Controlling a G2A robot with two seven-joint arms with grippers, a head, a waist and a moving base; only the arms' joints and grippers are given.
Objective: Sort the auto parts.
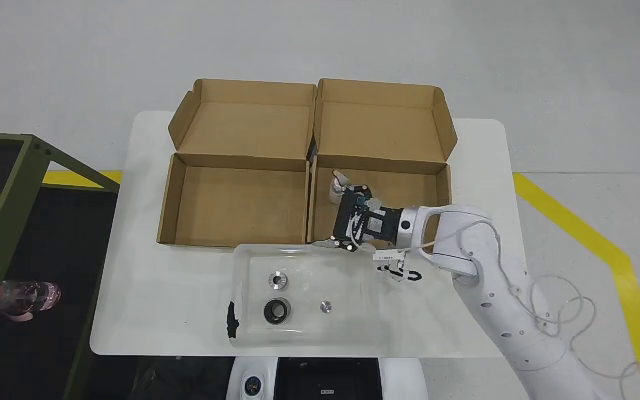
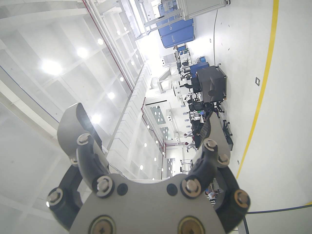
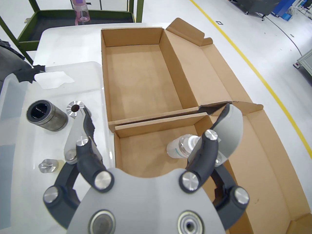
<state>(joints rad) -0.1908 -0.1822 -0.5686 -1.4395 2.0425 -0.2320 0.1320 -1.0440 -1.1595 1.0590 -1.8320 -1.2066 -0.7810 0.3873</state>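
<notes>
— Which step?
— My right end effector [image 3: 157, 116] hangs wide and empty at the edge of the box [image 3: 141, 152] where the bottle [image 3: 181, 147] lies.
— Next?
— Likely the bearing [image 3: 46, 115] in the bin [image 1: 400, 310]: swing over, descend, close.

table [image 1: 140, 300]: white, rounded corners; lies beneath the right gripper [image 1: 333, 213] and extends past it on every side.
green cart [image 3: 107, 15]: ahead of the gripper, just beyond the table's far edge; dark deck, green posts.
pink bottle [image 3: 80, 8]: upright on the cart deck, well ahead of the gripper.
yellow floor line [image 1: 570, 215]: behind the gripper's wrist, on the pale floor off the table.
</notes>
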